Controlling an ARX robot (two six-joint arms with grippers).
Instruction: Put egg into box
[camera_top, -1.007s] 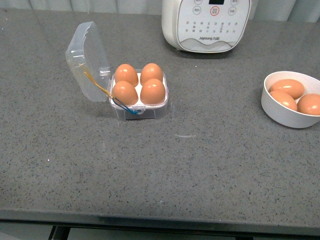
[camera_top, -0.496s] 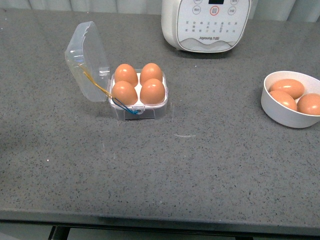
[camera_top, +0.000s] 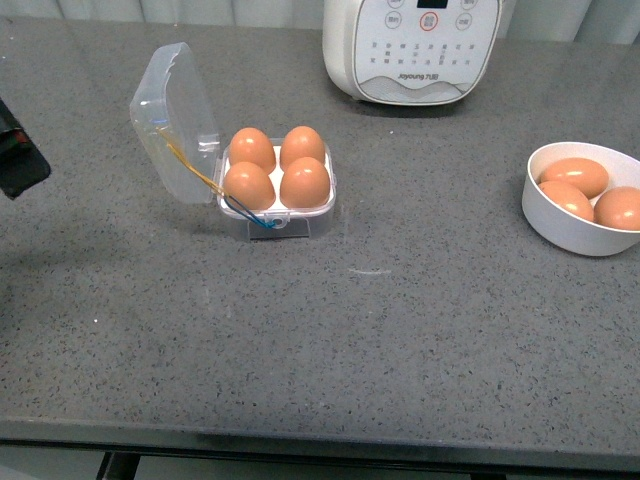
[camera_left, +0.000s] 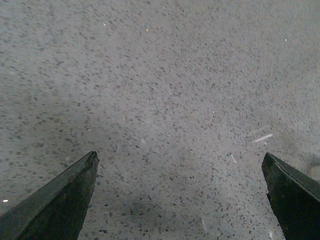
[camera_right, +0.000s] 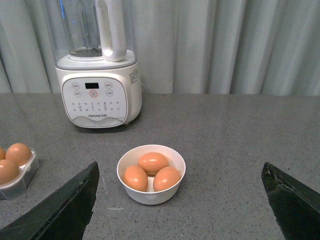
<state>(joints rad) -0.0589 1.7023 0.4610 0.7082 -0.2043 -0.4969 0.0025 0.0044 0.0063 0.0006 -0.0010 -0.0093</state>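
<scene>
An egg (camera_top: 305, 184) sits in each of the four cells of the clear box (camera_top: 290, 222), whose lid (camera_top: 175, 115) stands open. The left gripper (camera_left: 180, 155), spread wide and empty, hovers over bare counter (camera_left: 160, 75) left of the lid; its height is hard to judge. The right gripper (camera_right: 179, 163) gapes empty too. A careless push on the lid could jolt the box and crack eggs.

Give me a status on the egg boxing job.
Done: all four cells of the box hold eggs. In hand: nothing; the left end effector and right end effector are both open and empty. Left: no free cell for the three eggs in the bowl; the lid stands open.
</scene>
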